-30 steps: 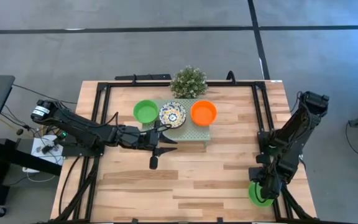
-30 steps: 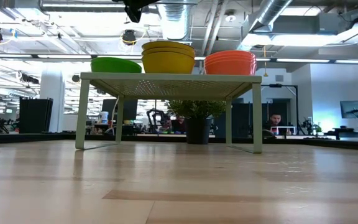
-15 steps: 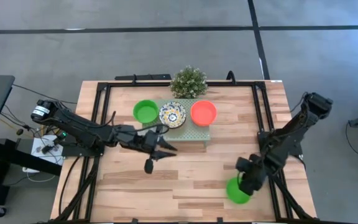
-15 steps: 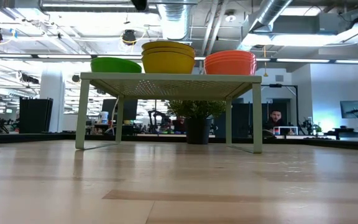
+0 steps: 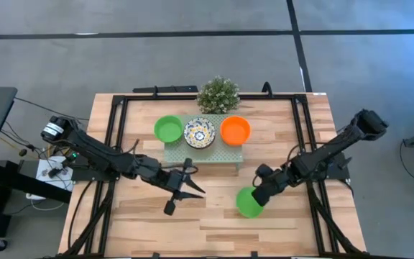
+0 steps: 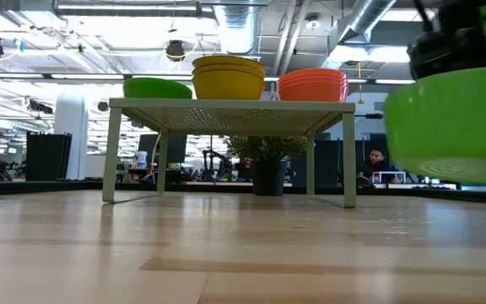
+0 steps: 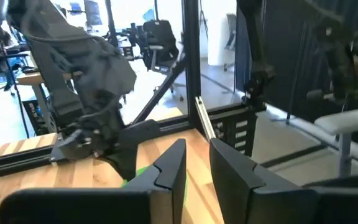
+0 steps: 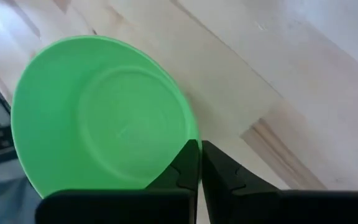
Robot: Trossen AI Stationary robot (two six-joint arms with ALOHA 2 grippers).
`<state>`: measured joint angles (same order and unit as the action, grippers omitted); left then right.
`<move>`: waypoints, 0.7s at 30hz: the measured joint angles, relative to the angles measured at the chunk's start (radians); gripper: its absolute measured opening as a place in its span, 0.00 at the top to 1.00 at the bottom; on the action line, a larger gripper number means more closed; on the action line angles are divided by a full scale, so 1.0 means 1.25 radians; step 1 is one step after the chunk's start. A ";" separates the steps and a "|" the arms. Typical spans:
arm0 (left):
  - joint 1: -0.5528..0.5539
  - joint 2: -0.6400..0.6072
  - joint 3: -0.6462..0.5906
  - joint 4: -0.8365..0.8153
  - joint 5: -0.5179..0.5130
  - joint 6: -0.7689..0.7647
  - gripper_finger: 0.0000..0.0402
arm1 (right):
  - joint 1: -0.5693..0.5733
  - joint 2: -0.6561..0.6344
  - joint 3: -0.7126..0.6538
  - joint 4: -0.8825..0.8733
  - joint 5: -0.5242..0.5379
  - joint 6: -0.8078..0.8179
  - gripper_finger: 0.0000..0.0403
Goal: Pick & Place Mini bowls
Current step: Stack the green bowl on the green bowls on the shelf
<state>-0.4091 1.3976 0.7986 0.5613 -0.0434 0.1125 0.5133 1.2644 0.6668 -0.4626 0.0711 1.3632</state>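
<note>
Carrying: the right pincer (image 5: 259, 196) is clamped on the rim of a plain green mini bowl (image 5: 249, 202), held clear above the tabletop (image 5: 214, 223) at about 5 o'clock from the platform.
Carried bowl, low view: it hangs large at the 3 o'clock edge of the picture (image 6: 452, 127), off the wood, with the dark pincer above it.
Carried bowl, right wrist view: its hollow faces the camera (image 8: 104, 121); both dark fingers (image 8: 182, 168) are closed together on its rim.
Left pincer: it sits over the wood at about 7 o'clock from the platform (image 5: 185, 183), nothing between its fingers; they stand slightly apart in the left wrist view (image 7: 197, 171).
Platform: pale green, perforated, on thin legs (image 5: 225, 155), standing at the tabletop's 12 o'clock half.
Bowls on platform, high view: a green bowl (image 5: 168, 129) at the 9 o'clock end, overhanging the edge; a blue-yellow patterned bowl (image 5: 199, 133) in the middle; an orange bowl (image 5: 235, 130) at the 3 o'clock end.
Bowls on platform, low view: a single green bowl (image 6: 157, 88), a yellow-sided stack (image 6: 228, 78) and an orange-red stack (image 6: 312, 84), side by side; how many lie in each stack I cannot tell.
Plant: small, bushy, green (image 5: 218, 94), just beyond the platform at 12 o'clock.
Room: a person (image 6: 375, 162) shows far behind the tabletop in the low view.
</note>
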 joint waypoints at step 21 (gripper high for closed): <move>0.060 0.403 0.345 -0.264 0.036 0.164 0.63 | -0.107 0.000 0.041 -0.059 -0.068 -0.022 1.00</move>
<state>-0.3340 1.9013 1.2299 0.2316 0.0017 0.3169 0.3797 1.2648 0.7185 -0.5362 -0.0133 1.3361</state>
